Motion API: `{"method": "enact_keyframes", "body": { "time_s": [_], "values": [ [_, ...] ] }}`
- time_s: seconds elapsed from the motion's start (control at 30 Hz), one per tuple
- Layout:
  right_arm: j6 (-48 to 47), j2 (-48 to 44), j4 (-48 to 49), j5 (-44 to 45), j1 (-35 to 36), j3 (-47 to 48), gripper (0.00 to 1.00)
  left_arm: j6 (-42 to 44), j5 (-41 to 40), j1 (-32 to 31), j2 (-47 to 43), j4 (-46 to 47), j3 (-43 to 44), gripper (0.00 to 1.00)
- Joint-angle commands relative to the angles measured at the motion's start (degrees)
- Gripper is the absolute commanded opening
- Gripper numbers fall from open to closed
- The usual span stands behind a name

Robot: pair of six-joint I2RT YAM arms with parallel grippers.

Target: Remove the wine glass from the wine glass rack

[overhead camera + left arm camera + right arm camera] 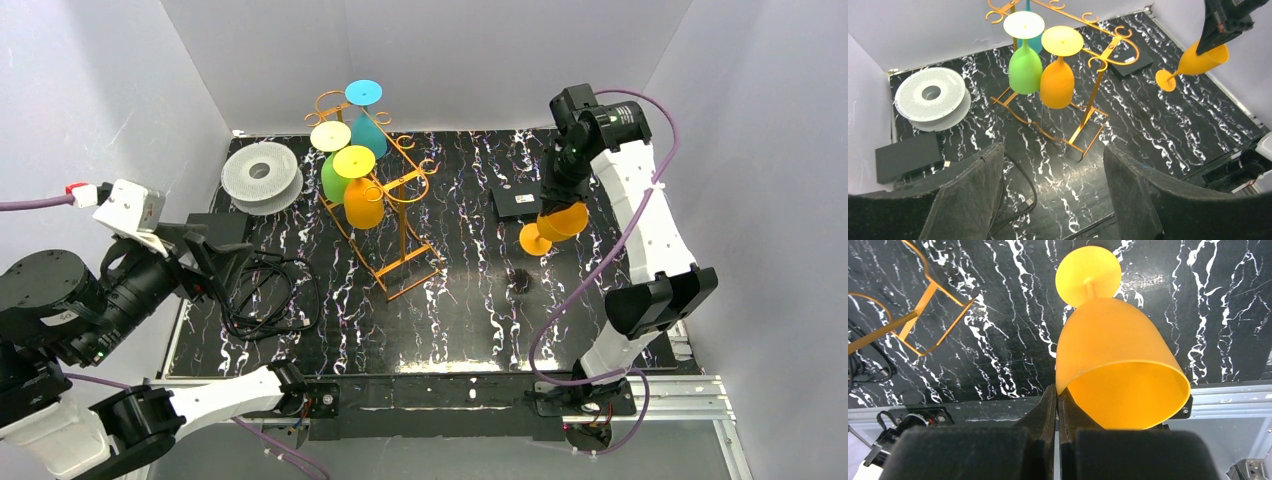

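Above the marbled table (470, 300), the right hand (1058, 405), clamped on the rim of the orange wine glass (1113, 355) well right of the rack (400, 230), should set it down gently, the left hand (1053, 155) gaping apart.

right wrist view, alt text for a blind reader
The right hand grips an orange wine glass by its rim, foot pointing away, above a black marbled table. Part of the wine glass rack shows at upper left.
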Motion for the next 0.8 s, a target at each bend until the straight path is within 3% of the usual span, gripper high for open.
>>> {"method": "enact_keyframes", "body": {
  "time_s": [0.0,0.33,0.77],
  "values": [
    [-1.90,1.69,-1.87,2.12,-1.71,-0.60,0.01,-0.03,-2.21,0.19,1.63,-8.05,2.34,0.74],
    [-1.88,8.76,-0.21,0.17,-2.56,1.32,0.01,-0.46,-0.11,0.20,2.04,-13.40,-6.10,0.87],
    [-2.27,17.36,-1.73,-0.45,-4.73,5.76,0.01,3.59,-0.73,0.12,2.13,-5.85,-18.13,0.96]
  ]
}}
